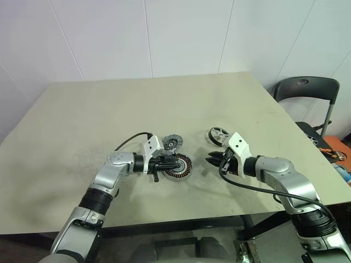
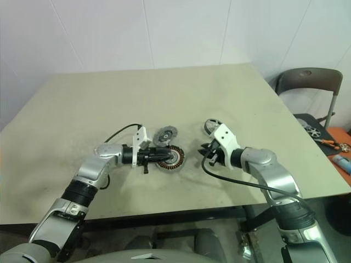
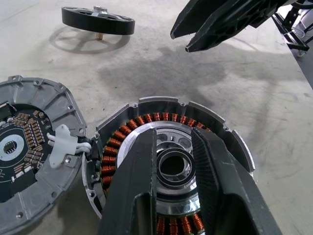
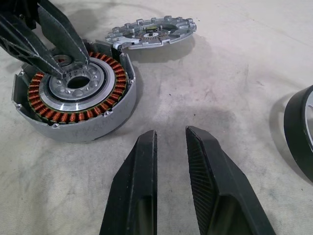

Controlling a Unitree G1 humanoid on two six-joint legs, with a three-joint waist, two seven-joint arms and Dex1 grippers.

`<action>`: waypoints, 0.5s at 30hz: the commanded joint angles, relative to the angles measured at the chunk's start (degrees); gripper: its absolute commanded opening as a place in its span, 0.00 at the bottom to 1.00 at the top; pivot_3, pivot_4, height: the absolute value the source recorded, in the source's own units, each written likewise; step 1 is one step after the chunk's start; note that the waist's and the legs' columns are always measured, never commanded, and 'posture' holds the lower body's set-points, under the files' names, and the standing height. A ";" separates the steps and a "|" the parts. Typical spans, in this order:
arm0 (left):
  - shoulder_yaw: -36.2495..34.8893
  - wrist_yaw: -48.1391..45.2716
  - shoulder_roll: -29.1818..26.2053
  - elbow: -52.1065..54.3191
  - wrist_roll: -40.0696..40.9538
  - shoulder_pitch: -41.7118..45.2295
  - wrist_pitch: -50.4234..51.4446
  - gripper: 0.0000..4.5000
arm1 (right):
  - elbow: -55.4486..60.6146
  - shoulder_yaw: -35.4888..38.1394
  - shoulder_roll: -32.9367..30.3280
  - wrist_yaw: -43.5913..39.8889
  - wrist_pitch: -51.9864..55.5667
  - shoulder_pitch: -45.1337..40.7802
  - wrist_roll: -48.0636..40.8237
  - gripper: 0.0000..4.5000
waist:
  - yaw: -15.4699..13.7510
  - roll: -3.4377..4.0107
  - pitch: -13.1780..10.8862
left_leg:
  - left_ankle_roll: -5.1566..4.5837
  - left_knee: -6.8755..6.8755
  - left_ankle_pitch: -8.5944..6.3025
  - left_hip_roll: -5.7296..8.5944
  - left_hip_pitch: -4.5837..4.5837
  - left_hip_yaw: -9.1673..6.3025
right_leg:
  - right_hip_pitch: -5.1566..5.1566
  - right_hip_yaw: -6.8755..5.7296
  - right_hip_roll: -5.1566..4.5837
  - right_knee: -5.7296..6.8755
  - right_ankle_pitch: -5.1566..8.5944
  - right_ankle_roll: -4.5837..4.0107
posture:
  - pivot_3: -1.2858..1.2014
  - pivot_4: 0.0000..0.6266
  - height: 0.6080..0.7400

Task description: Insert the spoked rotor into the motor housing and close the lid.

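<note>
The housing (image 1: 178,165) is steadied on the desk (image 1: 82,120) by the left gripper (image 1: 168,164), jaws slightly parted over its core; the right gripper (image 1: 211,160) is held empty, narrowly parted, near the rotor (image 1: 219,135); the lid (image 1: 171,144) lies beside the housing.

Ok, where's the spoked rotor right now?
The spoked rotor lies on the table to the robot's right, just beyond the right gripper, apart from the motor housing.

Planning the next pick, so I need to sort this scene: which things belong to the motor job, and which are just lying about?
For the job:
- motor housing, on the table, left hand at its hub
- lid, lying just behind the housing
- spoked rotor, beyond the empty right hand

Lying about:
- chair beside the table
- tools on the far right
</note>
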State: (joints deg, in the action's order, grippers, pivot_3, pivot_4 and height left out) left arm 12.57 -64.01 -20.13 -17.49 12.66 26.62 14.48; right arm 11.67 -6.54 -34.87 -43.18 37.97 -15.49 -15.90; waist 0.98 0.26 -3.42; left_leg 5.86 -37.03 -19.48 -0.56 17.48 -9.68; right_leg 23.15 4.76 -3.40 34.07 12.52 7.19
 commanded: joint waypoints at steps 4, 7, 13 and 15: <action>0.02 0.34 -0.46 1.51 -0.49 0.12 -0.90 0.16 | 1.78 -0.12 0.12 0.15 -0.46 -0.44 0.19 0.21 | 0.00 0.00 0.00 | 0.00 0.00 0.00 0.00 0.00 0.00 | 0.00 0.00 0.00 0.00 0.00 0.00 | 0.52 0.00 1.00; -0.10 0.46 -0.46 1.35 -0.46 0.12 -0.82 0.16 | 1.76 -0.18 0.13 0.19 -0.50 -0.43 0.27 0.21 | 0.00 0.00 0.00 | 0.00 0.00 0.00 0.00 0.00 0.00 | 0.00 0.00 0.00 0.00 0.00 0.00 | 0.52 0.00 1.00; -0.36 0.55 -0.23 1.62 -0.12 -0.32 -1.40 0.16 | 1.72 -0.30 0.26 0.33 -0.56 -0.41 0.36 0.21 | 0.02 0.00 0.00 | 0.00 0.00 0.00 0.00 0.00 0.00 | 0.00 0.00 0.00 0.00 -0.02 -0.02 | 0.52 0.00 1.00; -0.48 0.85 -0.04 1.88 0.06 -0.44 -0.96 0.16 | 1.72 -0.27 0.23 0.34 -0.60 -0.34 0.37 0.21 | 0.01 0.00 0.00 | 0.00 0.00 0.00 0.00 0.00 0.00 | 0.00 0.00 0.00 0.00 -0.02 -0.03 | 0.52 0.00 1.00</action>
State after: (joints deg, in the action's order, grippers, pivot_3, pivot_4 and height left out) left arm 12.61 -63.40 -20.15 -17.45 12.25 25.77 14.12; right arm 11.66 -6.64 -34.85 -43.09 38.00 -15.48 -15.82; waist 0.98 0.26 -3.42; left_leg 5.86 -37.03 -19.48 -0.56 17.48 -9.68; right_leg 23.15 4.76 -3.40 34.07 12.51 7.17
